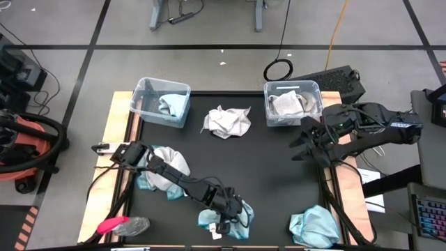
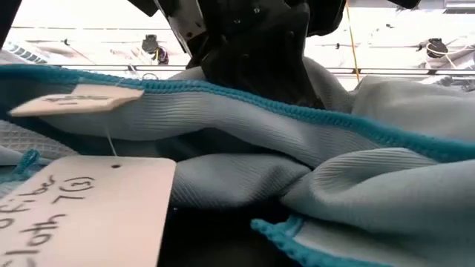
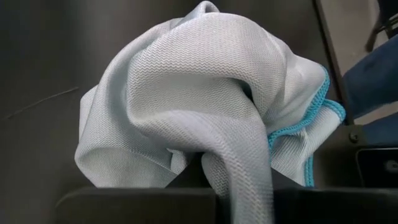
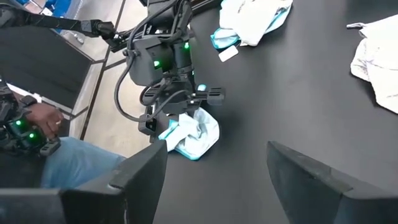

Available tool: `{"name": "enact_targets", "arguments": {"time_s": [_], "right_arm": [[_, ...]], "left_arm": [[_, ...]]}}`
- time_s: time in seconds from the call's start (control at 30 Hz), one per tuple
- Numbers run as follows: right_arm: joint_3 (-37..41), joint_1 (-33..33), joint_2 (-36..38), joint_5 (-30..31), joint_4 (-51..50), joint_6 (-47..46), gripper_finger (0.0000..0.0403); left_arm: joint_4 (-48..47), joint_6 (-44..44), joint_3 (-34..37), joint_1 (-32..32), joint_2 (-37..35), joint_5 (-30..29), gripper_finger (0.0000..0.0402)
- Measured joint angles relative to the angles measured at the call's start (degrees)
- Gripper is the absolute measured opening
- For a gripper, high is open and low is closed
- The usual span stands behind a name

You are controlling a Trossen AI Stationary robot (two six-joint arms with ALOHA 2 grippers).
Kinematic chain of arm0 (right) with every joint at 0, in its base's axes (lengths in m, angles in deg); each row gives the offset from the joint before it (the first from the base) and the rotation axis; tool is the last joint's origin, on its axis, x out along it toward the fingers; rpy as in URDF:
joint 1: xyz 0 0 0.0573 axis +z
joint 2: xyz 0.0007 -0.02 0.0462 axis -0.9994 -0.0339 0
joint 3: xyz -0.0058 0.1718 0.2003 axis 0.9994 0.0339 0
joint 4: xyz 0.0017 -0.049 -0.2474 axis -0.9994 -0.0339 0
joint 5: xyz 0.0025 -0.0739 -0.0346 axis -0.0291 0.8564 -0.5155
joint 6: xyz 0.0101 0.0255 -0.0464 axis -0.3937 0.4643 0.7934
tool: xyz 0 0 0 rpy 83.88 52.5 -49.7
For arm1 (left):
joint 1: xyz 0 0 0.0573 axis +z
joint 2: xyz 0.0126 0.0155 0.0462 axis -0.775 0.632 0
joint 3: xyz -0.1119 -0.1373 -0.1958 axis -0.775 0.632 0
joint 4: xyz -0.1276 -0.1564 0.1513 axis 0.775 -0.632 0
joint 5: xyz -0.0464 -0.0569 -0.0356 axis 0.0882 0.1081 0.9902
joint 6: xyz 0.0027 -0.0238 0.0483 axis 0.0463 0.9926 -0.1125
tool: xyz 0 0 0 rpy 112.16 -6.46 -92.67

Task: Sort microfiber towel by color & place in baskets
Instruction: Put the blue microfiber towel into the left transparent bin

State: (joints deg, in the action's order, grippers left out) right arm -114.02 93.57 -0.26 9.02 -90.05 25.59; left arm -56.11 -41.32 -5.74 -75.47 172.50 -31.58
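L tool (image 1: 224,217) pinches a teal towel (image 1: 209,217) at counter (image 1: 265,181) front edge. R tool (image 1: 301,146) spread, empty, hovering nr right basket (image 1: 291,102) w/ a white towel inside.

Grey floor (image 1: 209,21) all around, crossed by black tape lines (image 1: 209,47). Table legs (image 1: 162,14) stand at the far side, an orange cable (image 1: 339,28) running past them. A red vacuum (image 1: 28,150) sits off the table's left edge, a black keyboard (image 1: 327,78) at the near right corner, bright background beyond.
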Motion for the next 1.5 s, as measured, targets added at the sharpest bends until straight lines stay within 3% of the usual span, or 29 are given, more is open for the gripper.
{"name": "enact_targets", "arguments": {"time_s": [1.5], "right_arm": [[0.0,1.4,0.0,-0.06,-0.16,0.89,0.0265]], "left_arm": [[-2.61,0.57,-1.02,1.57,-0.04,0.95,0.0017]]}}
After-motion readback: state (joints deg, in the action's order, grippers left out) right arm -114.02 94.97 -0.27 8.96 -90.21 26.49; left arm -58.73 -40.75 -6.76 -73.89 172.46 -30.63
